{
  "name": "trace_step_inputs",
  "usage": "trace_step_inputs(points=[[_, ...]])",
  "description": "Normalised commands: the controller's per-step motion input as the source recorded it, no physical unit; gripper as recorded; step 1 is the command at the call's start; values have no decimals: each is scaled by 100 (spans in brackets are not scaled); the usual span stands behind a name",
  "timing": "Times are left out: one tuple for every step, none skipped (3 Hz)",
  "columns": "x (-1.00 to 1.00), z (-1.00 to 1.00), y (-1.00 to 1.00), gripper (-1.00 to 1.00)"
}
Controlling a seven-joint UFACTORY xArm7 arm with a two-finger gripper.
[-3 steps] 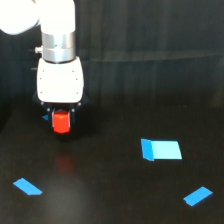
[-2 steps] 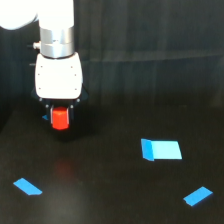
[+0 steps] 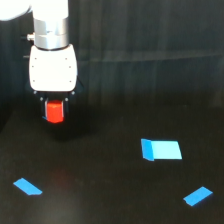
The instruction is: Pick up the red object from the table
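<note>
Red object (image 3: 54, 112) sat directly under your gripper (image 3: 54, 106) in the upper left of the frame, upright, its long axis running vertically in line with the white gripper head above it. You had the jaws clamped on the red object, its upper part tucked between them, and it appeared to hang clear of the table (image 3: 110, 200). Your arm stood straight above it, pointing down. Three flat blue pieces (image 3: 161, 150) lay well apart, toward the bottom of the frame.
</note>
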Motion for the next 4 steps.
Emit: trace_step_inputs(points=[[-21,49,6,-100],[-23,32,-7,-100],[-14,33,1,-89],[-18,24,13,-95]])
